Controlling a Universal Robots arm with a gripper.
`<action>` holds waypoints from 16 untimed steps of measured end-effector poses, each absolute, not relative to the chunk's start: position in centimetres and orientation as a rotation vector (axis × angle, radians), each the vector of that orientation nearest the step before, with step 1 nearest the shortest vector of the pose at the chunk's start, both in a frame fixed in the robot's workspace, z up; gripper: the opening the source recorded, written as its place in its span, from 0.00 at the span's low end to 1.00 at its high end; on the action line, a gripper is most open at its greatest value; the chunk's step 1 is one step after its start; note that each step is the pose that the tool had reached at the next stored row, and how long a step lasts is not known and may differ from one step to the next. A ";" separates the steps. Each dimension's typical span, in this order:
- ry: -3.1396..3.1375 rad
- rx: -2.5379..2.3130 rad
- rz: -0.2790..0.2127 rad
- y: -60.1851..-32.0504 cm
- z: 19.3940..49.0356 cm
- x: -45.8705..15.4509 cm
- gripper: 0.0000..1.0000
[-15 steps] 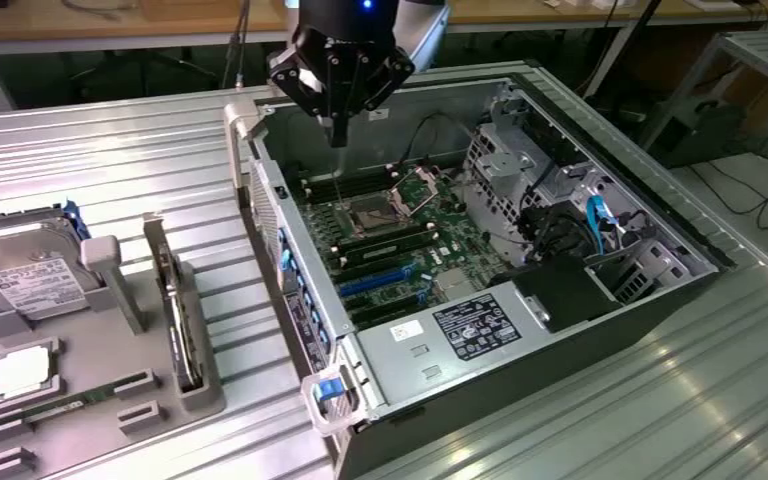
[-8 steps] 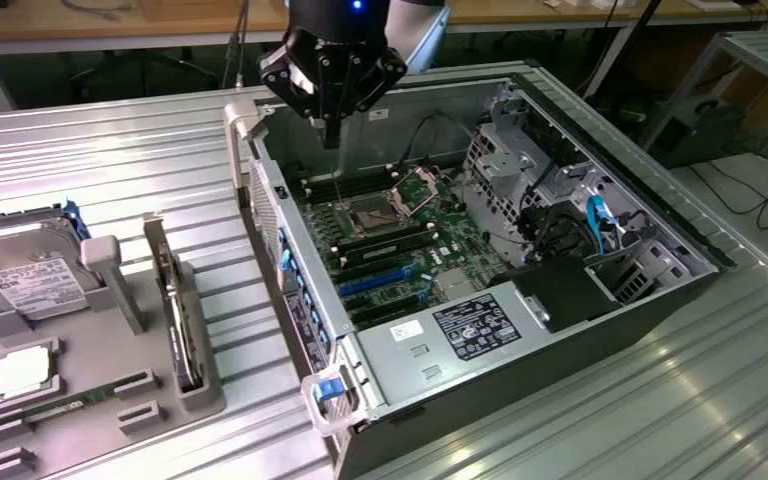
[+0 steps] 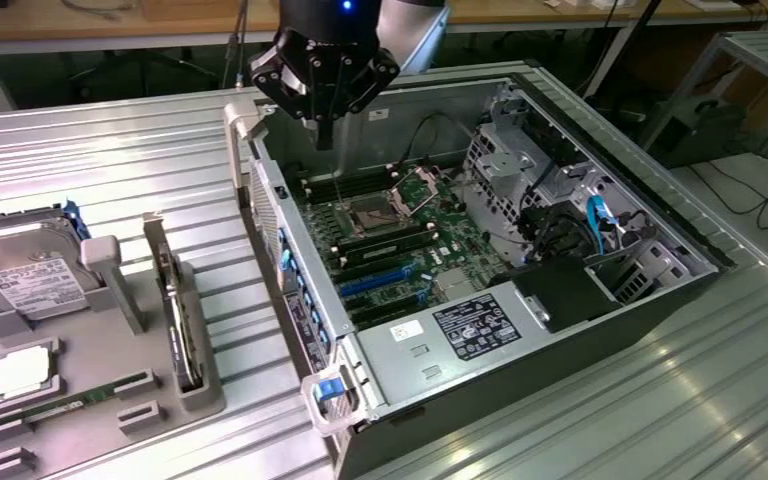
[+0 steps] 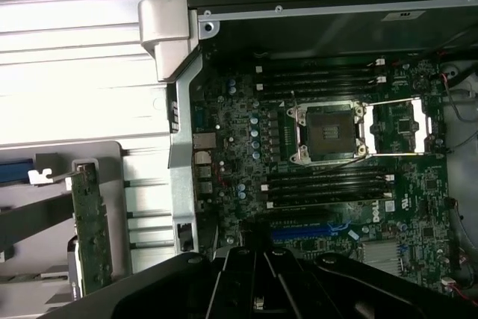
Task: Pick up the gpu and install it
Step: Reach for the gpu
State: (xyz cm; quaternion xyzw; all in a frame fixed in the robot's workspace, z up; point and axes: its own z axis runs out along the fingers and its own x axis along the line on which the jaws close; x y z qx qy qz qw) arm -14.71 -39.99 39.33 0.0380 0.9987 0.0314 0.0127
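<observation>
The gpu (image 3: 175,300) stands on edge in a slot of the grey holder (image 3: 117,400), at the exterior view's left beside the open computer case (image 3: 544,300). In the wrist view the gpu (image 4: 92,233) shows as a green board edge with a silvery bracket at one end. My gripper (image 3: 324,138) hangs above the case's far left corner, over the motherboard (image 3: 384,225), well away from the gpu. Its dark fingers (image 4: 256,248) meet in one point with nothing between them. Blue expansion slots (image 3: 377,285) lie on the board below the empty processor socket (image 4: 328,131).
On the holder also sit a silver hard drive (image 3: 31,282), a square processor (image 3: 21,372) and a slim green memory stick (image 3: 57,410). The case has a grey handle (image 3: 240,125) at the corner near my gripper. Ribbed metal table (image 3: 117,150) surrounds everything.
</observation>
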 end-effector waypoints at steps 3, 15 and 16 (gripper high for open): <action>3.112 0.118 0.098 -40.0 39.3 -15.0 0.11; 3.112 0.118 0.098 -40.0 39.3 -16.3 0.11; 3.112 0.118 0.098 -40.0 39.3 -16.5 0.11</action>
